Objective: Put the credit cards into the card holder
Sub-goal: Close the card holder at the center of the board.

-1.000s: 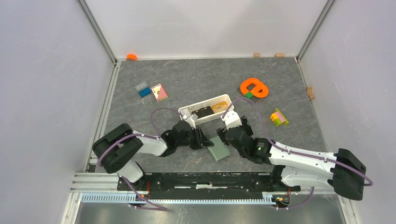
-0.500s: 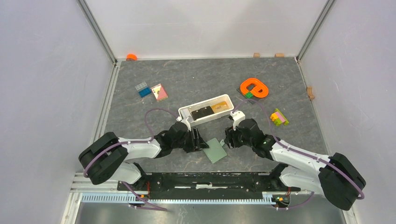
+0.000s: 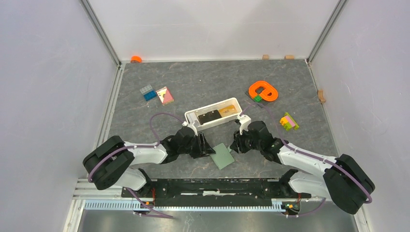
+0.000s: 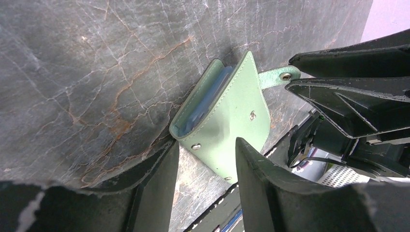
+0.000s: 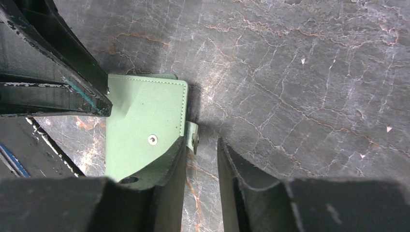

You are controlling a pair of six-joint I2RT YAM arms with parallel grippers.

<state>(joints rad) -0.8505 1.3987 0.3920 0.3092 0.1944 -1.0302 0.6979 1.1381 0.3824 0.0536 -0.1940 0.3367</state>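
The sage-green card holder [image 3: 223, 156] lies folded on the dark mat between my two grippers. Its pale blue inside shows along one edge of the card holder [image 4: 227, 121] in the left wrist view. My left gripper [image 3: 209, 147] [image 4: 207, 145] is open, with a corner of the holder between its fingertips. My right gripper [image 3: 234, 144] [image 5: 200, 150] stands narrowly open at the holder's [image 5: 140, 125] right edge, and the snap strap [image 5: 193, 137] sits just at its fingertips. A black credit card [image 3: 209, 117] and a tan one [image 3: 226, 111] lie in the white tray [image 3: 193, 114] behind.
An orange ring-shaped toy [image 3: 263, 90] and a stack of coloured bricks [image 3: 288, 121] sit at the right. Blue-grey bricks [image 3: 148, 92] and a pink-yellow piece [image 3: 165, 95] lie at the back left. The metal rail [image 3: 203, 186] runs close along the near edge.
My right gripper has come down to the holder's right edge and narrowed its jaws. My left gripper has opened at the holder's left corner. The holder has shifted slightly left.
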